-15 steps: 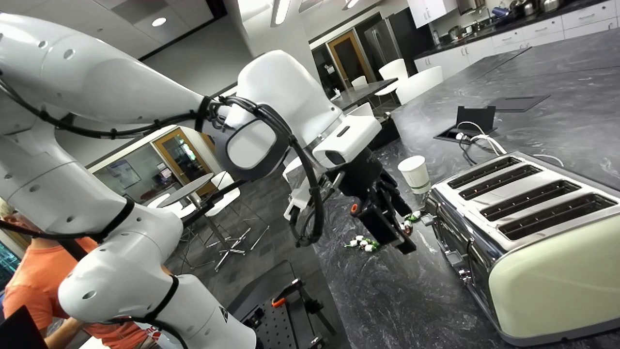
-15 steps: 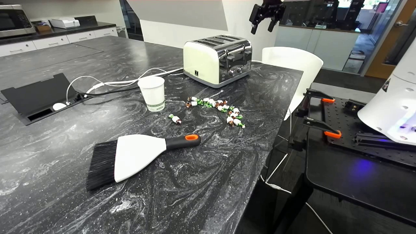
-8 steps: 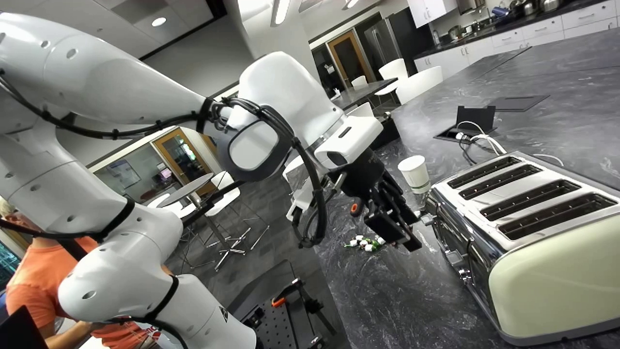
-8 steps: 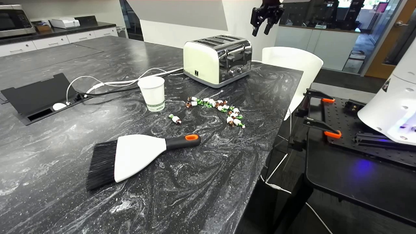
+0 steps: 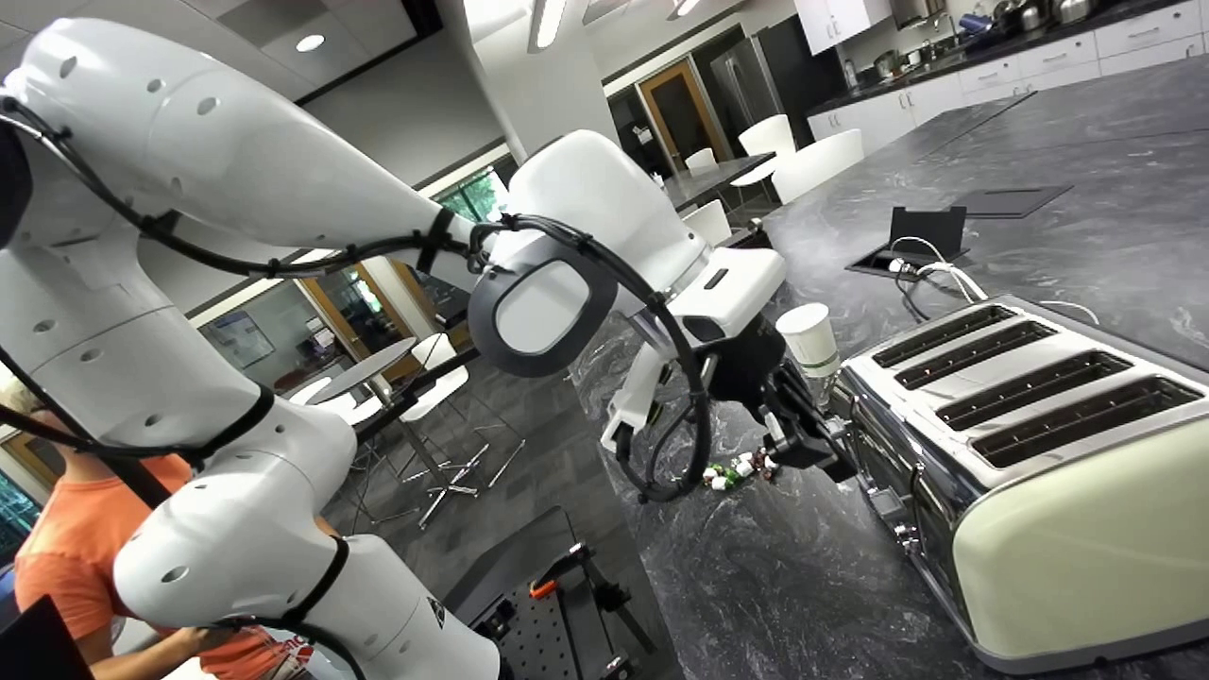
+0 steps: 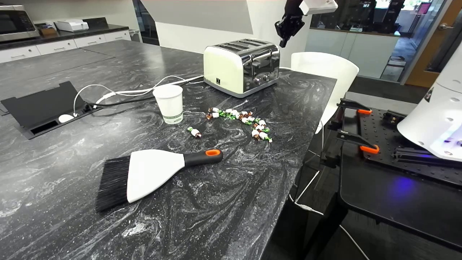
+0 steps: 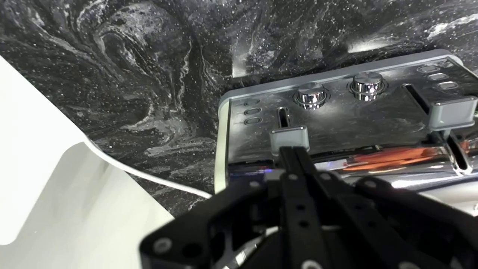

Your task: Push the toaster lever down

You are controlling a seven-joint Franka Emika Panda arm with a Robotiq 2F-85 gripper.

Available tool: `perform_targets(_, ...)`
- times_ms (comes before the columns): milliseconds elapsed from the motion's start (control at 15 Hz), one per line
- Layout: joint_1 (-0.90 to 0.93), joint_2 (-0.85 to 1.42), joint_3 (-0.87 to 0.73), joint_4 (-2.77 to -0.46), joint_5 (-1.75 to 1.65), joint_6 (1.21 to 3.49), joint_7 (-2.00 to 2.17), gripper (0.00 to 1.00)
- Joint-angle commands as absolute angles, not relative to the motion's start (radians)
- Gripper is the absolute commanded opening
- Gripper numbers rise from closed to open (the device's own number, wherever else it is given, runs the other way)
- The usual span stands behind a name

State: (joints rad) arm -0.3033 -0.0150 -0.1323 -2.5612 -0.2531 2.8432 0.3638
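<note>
At lever (image 7: 289, 138), claw (image 7: 293, 150) sits closed — wrist view clearest.

Glossy metal toaster (image 6: 244, 68), paper cup (image 6: 170, 104), matt fingers (image 7: 287, 160)

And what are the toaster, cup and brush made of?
Toaster: front probably shiny metal, since it reflects like a mirror; smooth cream side could be painted metal or plastic.
Cup: likely paper, matte white with green print.
Brush: smooth white body, probably plastic; thin black bristles, maybe nylon.

White chairs (image 5: 433, 355) beside a round table (image 5: 362, 370) on grey floor (image 5: 540, 425); wood-framed doors (image 5: 678, 109); white cabinets (image 5: 893, 109); ceiling light (image 5: 548, 21) glowing.
</note>
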Motion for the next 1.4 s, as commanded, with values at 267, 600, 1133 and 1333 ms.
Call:
perform_targets(267,-0.23,0.111,-0.202,-2.478,-0.268,2.877,0.371,0.0)
perform_targets(600,-0.189,0.153,-0.232,-2.449,-0.248,2.861,0.357,0.0)
perform_targets(1133,-0.161,0.234,-0.252,-2.412,-0.201,2.874,0.327,0.0)
perform_targets(1333,-0.162,0.266,-0.249,-2.401,-0.159,2.888,0.31,0.0)
